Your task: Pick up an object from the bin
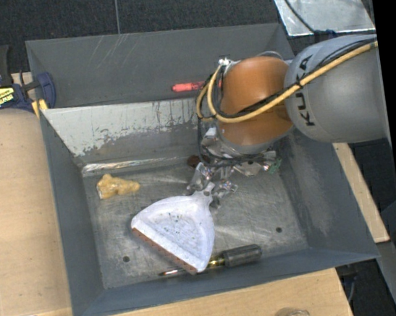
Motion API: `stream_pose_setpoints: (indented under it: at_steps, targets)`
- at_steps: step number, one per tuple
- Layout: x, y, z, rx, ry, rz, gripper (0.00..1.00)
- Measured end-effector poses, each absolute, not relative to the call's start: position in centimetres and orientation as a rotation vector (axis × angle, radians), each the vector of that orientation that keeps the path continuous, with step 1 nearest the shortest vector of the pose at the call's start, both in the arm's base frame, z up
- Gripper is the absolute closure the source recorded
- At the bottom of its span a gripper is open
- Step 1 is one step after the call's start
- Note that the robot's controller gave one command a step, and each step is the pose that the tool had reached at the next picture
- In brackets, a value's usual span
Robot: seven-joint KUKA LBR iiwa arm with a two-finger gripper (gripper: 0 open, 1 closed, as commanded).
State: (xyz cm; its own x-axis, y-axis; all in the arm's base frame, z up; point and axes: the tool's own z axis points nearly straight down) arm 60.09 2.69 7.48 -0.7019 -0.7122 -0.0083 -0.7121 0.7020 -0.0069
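White speckled wedge (177, 228), brown layer along lower edge, being shown at the gripper's fingers, centre-front, one corner pointed to back right. Black-handled screwdriver (235, 256) being shown lying along front wall, shaft partly covered by wedge. Yellowish lump (117, 185) being shown at back left, well apart.

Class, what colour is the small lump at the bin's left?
The lump is pale yellow, best in the camera view.

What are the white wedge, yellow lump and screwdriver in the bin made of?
White wedge: probably hard plastic, matte, speckled top over a brown edge layer. Yellow lump: soft-looking, maybe foam or rubber; dull, bumpy surface. Screwdriver: black handle with a slight sheen, likely plastic or rubber; thin shaft, likely metal.
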Motion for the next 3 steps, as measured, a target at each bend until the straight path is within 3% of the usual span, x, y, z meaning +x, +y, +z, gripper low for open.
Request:
stream_pose_setpoints:
  at_steps: [1, 2, 3]
  targets:
    - [60.1, 2.7, 7.6, -1.209, 2.889, -0.005, 1.00]
    - [60.0, 1.6, 11.5, -1.311, 2.844, -0.005, 1.00]
    - [62.6, 4.6, 25.5, -1.221, 2.890, -0.001, 1.00]
